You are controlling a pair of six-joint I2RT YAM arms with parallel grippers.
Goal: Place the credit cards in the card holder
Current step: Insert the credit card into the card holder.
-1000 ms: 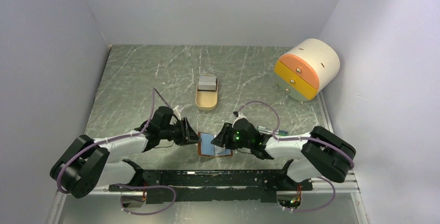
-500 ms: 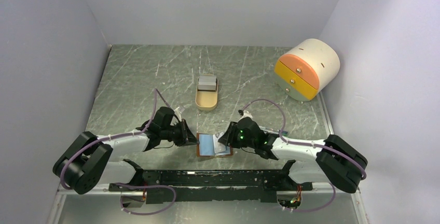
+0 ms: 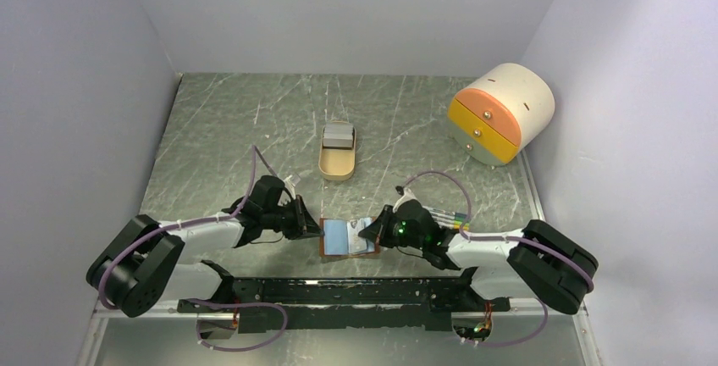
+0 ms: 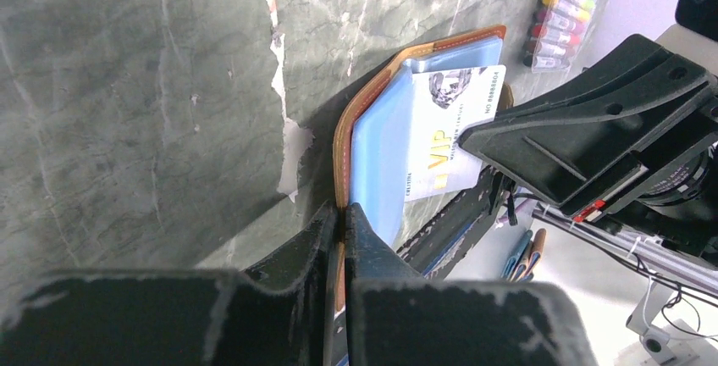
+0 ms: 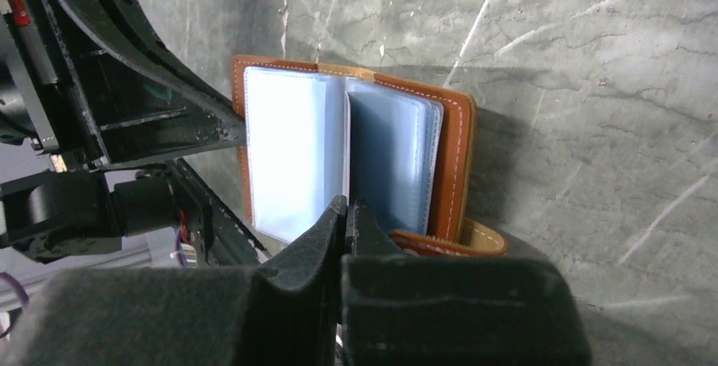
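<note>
Green marble bench (image 3: 220, 129), walled on three sides. Back R: round cream drawer box (image 3: 501, 112) w/ orange and yellow fronts. Mid-bench: tan oval tray (image 3: 337, 163) w/ a grey block inside. Front centre, between both arms: card holder (image 3: 340, 237), brown leather, lying open flat, blue plastic sleeves facing up. Left claw (image 4: 343, 213) pressed together, pinching the holder's stitched left edge. Right claw (image 5: 347, 207) also pressed together at the near edge of the middle sleeve. White credit card (image 4: 453, 120) marked "VIP" stands up from the sleeves, pinched in the right claw's tips. Pack of coloured markers (image 3: 444, 216) just beside the right arm.
</note>
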